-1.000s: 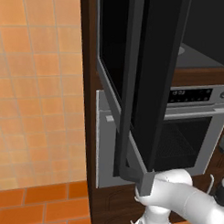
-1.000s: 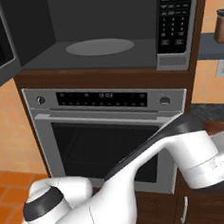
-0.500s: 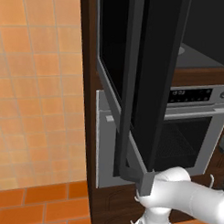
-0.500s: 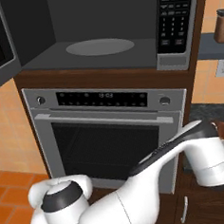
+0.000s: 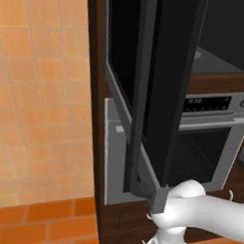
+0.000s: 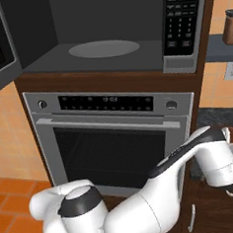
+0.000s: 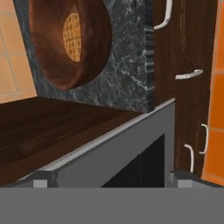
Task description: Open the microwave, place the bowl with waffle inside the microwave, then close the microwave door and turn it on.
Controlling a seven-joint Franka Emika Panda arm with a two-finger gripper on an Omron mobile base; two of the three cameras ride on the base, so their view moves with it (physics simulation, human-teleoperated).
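Microwave door [image 5: 170, 86] swung wide, cavity clear for loading. End effector [image 7: 105, 183] jaws apart, empty, probably lining up on the bowl with waffle [image 7: 70, 41] on the surface [image 7: 127, 65].

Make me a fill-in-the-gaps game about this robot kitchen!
1. The microwave door is ____.
2. Inside the microwave lies a round grey ____.
3. The bowl holds a golden ____.
4. The bowl rests on a dark ____ counter.

Missing words: open; plate; waffle; marble
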